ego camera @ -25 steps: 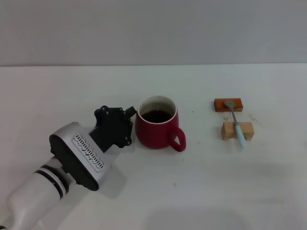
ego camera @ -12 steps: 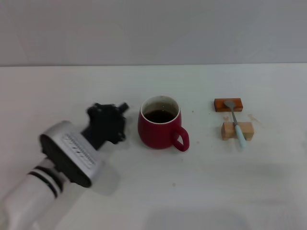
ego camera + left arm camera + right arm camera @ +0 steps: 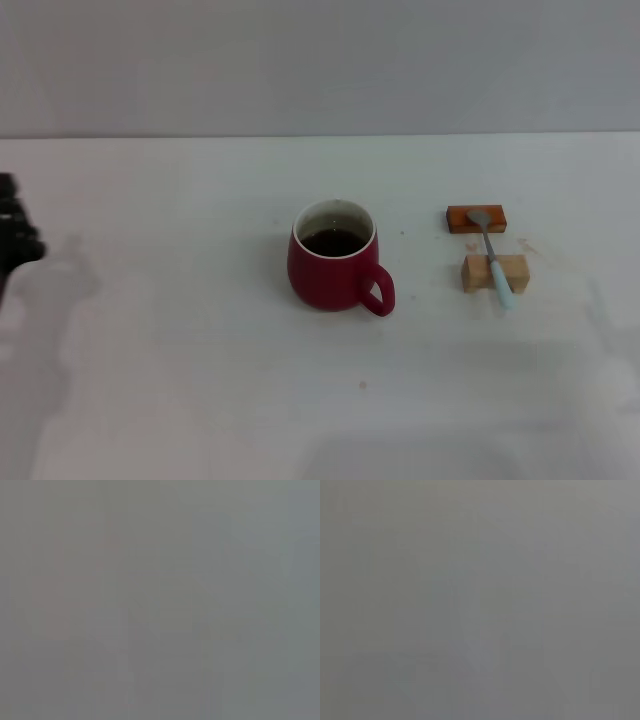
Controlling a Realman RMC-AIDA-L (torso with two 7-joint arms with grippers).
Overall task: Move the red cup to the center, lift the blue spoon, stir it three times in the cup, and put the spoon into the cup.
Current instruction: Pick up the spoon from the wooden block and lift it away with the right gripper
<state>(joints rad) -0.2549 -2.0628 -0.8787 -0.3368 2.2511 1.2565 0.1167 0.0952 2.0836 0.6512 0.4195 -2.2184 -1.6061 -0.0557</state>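
The red cup (image 3: 335,260) holds dark liquid, handle at 4 o'clock. The blue spoon (image 3: 492,255) rests across two blocks (image 3: 494,272) at its 3 o'clock. The left gripper (image 3: 14,232) sits at 9 o'clock; its finger state cannot be determined.

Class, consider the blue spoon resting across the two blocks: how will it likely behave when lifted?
The blue spoon looks slim with a metal bowl, so probably stiff and light. Bridging the orange-brown block and tan wooden block, its raised handle seems easy to pinch, though a nudge might roll it off.
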